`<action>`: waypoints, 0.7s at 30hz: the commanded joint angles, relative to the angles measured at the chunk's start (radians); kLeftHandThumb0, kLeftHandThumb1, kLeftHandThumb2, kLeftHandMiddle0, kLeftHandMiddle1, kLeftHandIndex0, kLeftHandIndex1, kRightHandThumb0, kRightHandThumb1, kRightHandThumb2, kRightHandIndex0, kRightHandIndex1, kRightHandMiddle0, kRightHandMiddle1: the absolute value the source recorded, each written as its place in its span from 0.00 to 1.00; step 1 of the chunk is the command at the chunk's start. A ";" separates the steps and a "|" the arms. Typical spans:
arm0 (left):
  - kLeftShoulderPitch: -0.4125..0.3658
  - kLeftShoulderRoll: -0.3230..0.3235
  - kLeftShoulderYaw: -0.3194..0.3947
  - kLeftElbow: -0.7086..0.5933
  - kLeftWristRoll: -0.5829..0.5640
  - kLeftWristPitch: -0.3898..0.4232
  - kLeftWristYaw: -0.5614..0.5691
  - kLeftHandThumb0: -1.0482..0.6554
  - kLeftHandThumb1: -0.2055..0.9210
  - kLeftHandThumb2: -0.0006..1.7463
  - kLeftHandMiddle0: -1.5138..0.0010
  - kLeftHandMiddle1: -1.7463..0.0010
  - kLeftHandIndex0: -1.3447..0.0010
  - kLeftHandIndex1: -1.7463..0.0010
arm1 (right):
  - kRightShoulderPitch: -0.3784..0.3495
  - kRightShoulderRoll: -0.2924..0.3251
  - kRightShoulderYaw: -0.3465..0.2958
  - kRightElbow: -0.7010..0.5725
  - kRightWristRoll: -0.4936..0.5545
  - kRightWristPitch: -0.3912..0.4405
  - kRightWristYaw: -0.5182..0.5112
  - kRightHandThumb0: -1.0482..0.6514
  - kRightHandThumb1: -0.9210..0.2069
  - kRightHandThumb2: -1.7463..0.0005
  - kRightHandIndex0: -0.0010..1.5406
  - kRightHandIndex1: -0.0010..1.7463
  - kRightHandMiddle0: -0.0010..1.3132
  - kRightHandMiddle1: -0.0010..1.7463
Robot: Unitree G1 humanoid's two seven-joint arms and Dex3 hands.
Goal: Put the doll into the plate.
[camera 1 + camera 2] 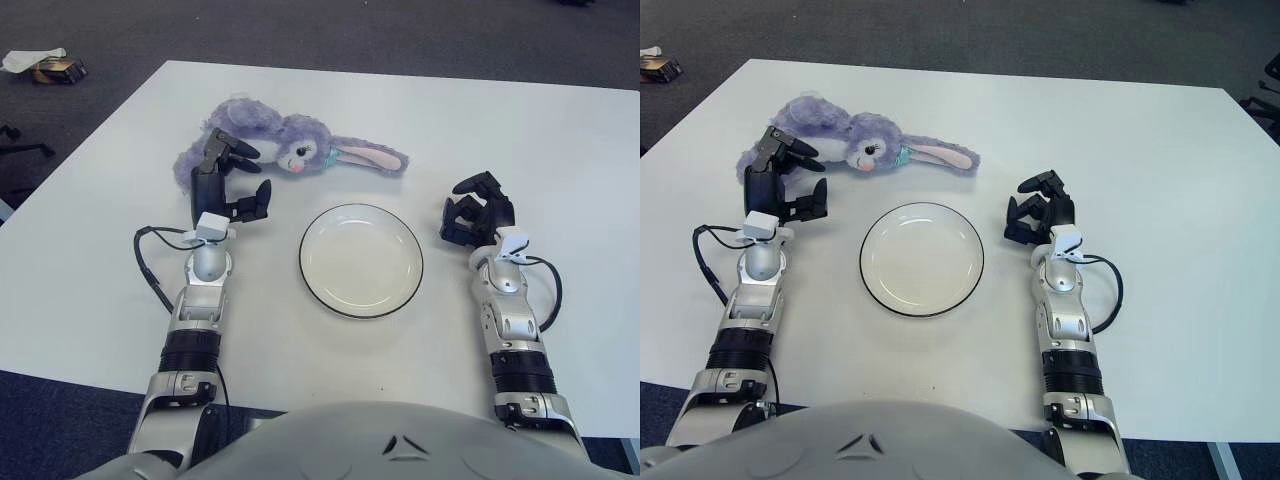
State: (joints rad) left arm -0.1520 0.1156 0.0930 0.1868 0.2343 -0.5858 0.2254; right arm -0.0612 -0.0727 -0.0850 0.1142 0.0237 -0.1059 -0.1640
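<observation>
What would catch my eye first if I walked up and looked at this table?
Most likely the fluffy purple bunny doll lying on its side at the far left of the white table, long ears pointing right. The robot's left hand is at the doll's body, fingers only slightly spread, holding nothing. Nearer, an empty white plate sits in the middle, with the right hand just right of it.

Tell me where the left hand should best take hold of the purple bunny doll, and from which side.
Probably the plump body at the left end of the doll, coming from above on the robot's near side. The doll lies on its side on the table, its thin ears trailing right and offering little to grip. The left hand, fingers only slightly spread, already hovers by the body. The plate lies just to the right. The right hand shows right of the plate.
</observation>
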 commanded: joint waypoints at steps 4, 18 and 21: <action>0.022 0.015 -0.001 0.040 -0.025 -0.048 -0.016 0.61 0.57 0.63 0.60 0.15 0.72 0.00 | 0.094 0.059 0.019 -0.005 -0.003 0.042 -0.010 0.61 0.60 0.20 0.45 0.97 0.32 1.00; -0.117 0.132 0.000 -0.076 0.057 0.038 -0.091 0.61 0.62 0.59 0.63 0.14 0.75 0.00 | 0.105 0.037 0.053 -0.150 -0.051 0.083 -0.018 0.61 0.62 0.18 0.46 0.99 0.33 1.00; -0.121 0.164 0.000 -0.088 0.080 0.044 -0.102 0.61 0.64 0.58 0.65 0.13 0.75 0.00 | 0.105 0.037 0.056 -0.150 -0.059 0.081 -0.018 0.61 0.65 0.15 0.47 1.00 0.35 1.00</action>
State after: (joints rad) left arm -0.2410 0.2400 0.0932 0.1299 0.2866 -0.5480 0.1408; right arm -0.0139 -0.0728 -0.0419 -0.0555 -0.0244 -0.0158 -0.1772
